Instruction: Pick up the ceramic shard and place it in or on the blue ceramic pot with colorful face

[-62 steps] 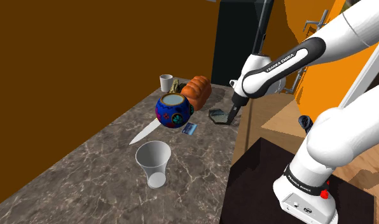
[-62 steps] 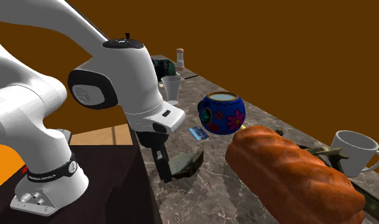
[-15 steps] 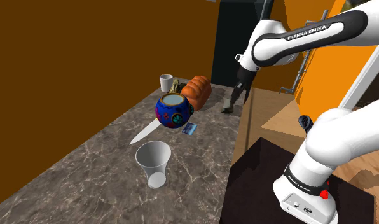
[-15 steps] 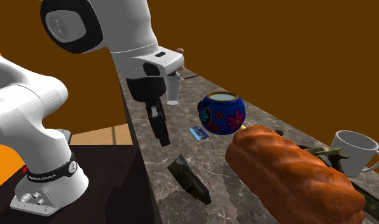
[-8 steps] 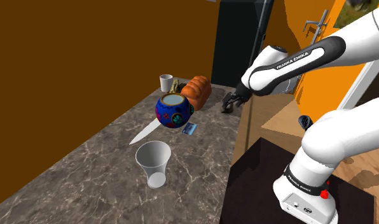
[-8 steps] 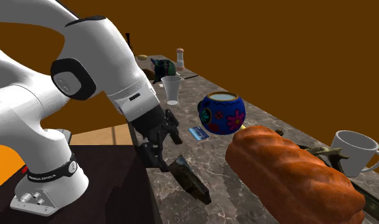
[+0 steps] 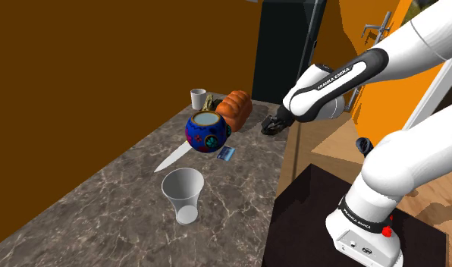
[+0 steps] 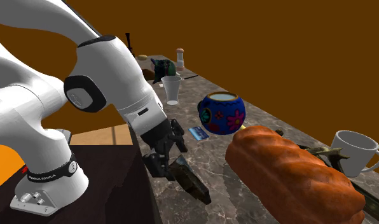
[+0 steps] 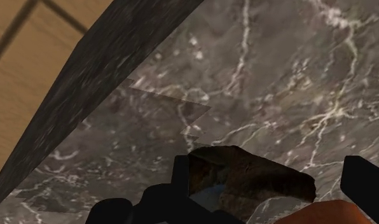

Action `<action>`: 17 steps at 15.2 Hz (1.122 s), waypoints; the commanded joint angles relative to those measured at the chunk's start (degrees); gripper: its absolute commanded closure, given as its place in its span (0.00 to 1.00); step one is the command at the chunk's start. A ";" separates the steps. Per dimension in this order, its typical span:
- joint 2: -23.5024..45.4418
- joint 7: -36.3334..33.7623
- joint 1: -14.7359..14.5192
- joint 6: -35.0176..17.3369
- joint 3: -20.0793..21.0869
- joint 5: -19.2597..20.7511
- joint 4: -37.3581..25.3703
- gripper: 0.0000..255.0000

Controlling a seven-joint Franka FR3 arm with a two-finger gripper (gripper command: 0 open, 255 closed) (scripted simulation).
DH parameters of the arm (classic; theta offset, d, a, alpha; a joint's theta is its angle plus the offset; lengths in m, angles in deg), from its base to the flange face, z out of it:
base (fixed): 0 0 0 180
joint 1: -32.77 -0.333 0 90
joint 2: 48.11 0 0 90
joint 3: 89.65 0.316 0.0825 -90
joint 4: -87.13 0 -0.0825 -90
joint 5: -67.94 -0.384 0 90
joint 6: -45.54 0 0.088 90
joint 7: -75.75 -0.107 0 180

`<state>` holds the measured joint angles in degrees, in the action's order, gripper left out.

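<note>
At the edge of the counter (image 7: 103, 212), open fingers (image 9: 366, 181) straddle the dark shard (image 9: 245, 178), ungripped; lifting it into the blue painted pot (image 8: 221, 113) remains.

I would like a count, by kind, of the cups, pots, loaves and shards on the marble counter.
cups: 2, a tumbler and a mug
pot: 1
loaf: 1
shard: 1
total: 5

Arm (image 7: 331, 80) low; fingers (image 9: 366, 183) apart
</note>
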<state>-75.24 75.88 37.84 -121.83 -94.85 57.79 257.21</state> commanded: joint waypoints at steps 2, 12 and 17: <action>0.22 0.10 -0.09 -0.25 -0.11 -0.06 0.00 0.00; 0.21 0.09 -0.08 -0.23 -0.11 -0.05 0.00 1.00; -1.74 -0.52 0.87 2.24 0.65 0.57 -0.49 1.00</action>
<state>-76.08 75.59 38.26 -120.77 -94.49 58.07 256.99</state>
